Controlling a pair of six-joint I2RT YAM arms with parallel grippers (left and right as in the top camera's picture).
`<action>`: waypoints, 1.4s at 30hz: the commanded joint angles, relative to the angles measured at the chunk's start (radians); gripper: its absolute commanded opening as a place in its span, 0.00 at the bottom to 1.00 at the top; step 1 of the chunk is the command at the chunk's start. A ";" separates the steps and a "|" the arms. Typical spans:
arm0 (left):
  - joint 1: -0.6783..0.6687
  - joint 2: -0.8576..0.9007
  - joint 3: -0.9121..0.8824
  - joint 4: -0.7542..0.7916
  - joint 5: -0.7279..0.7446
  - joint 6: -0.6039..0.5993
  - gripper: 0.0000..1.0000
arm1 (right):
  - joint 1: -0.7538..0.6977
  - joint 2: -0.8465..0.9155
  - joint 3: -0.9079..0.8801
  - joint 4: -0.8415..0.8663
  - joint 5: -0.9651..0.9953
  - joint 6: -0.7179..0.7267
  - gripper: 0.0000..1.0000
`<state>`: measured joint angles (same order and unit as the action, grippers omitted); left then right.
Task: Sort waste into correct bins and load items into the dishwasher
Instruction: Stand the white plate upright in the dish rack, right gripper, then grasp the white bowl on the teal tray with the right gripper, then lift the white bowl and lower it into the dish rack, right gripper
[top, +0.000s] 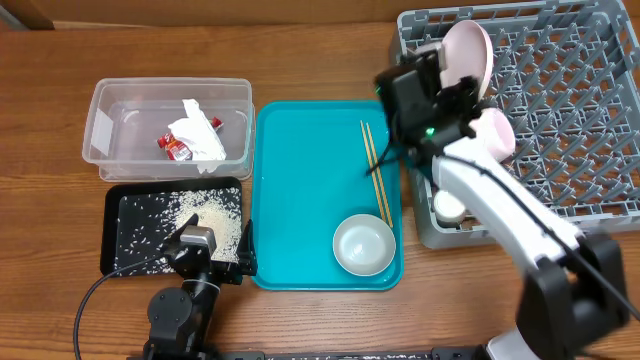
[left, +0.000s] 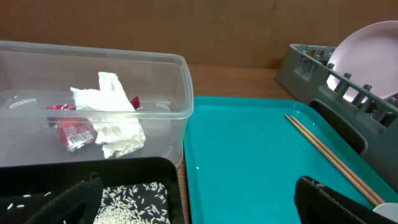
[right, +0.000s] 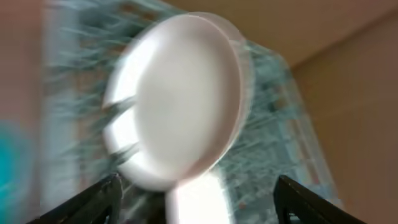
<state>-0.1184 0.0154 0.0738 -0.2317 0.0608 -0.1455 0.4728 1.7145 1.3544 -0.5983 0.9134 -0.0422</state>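
Overhead: pink plate (top: 468, 50) on edge in rack (top: 580, 100), upper right; brown wood worktop (top: 300, 50); left claw (left: 199, 190) and right claw (right: 197, 186) both spread wide.

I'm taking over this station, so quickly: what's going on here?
The right gripper is open beside the pink plate, which stands on edge in the dish rack; its wrist view is blurred. The left gripper is open and empty, above the black tray, which holds the rice. The napkin and red packet lie in the clear tub. The chopsticks and a white bowl are on the teal tray, not yet racked.
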 joint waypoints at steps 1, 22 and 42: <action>-0.006 -0.010 -0.004 0.001 0.010 0.019 1.00 | 0.032 -0.171 0.044 -0.146 -0.436 0.249 0.79; -0.006 -0.010 -0.004 0.001 0.010 0.019 1.00 | 0.090 -0.200 -0.452 -0.263 -1.049 0.365 0.49; -0.006 -0.010 -0.004 0.001 0.010 0.019 1.00 | 0.093 -0.246 -0.428 -0.269 -1.022 0.384 0.04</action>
<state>-0.1184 0.0151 0.0734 -0.2314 0.0608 -0.1455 0.5663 1.5173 0.8719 -0.8577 -0.1261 0.3336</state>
